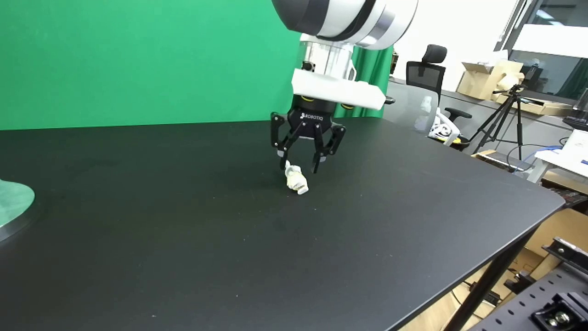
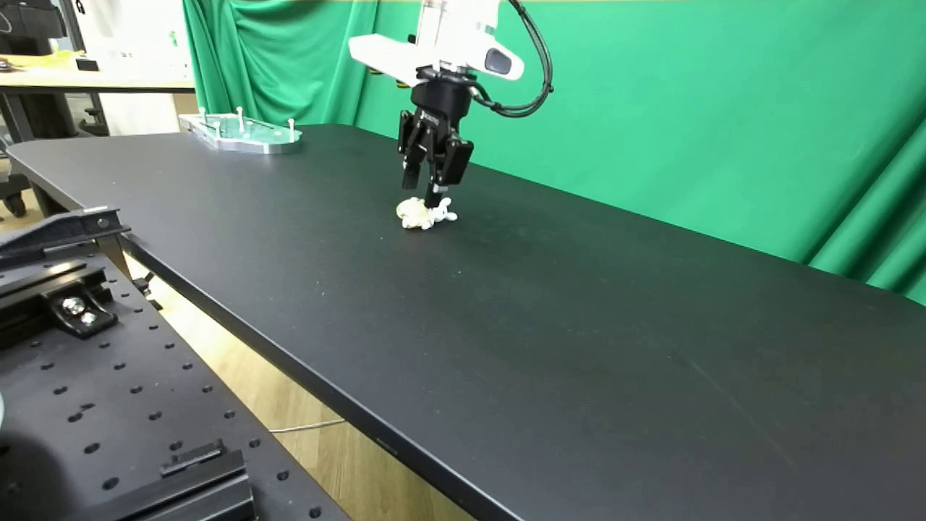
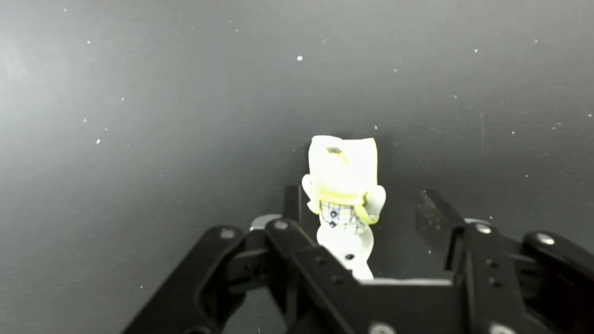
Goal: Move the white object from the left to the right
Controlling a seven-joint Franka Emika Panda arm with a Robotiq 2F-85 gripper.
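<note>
So, in the wrist view, one finger [image 3: 292, 203] of the spread pincer [image 3: 362, 204] stands near the frame's centre, just beside the white figurine [image 3: 342, 197], which lies on the tabletop [image 3: 162, 139] slightly right of centre; the second finger [image 3: 443, 207] stands apart from it, farther right. The figurine looks light and stiff, perhaps slick as plastic or glaze, with small projecting parts [image 3: 375, 199] that might chip, so its checked middle [image 3: 340, 216] seems the place for a gentle squeeze.

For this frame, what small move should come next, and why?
I'd probably nudge the gripper sideways to center the white figurine before closing: in the wrist view it shows between the open fingers, close to the picture-left one, with a wider gap at the other.
</note>
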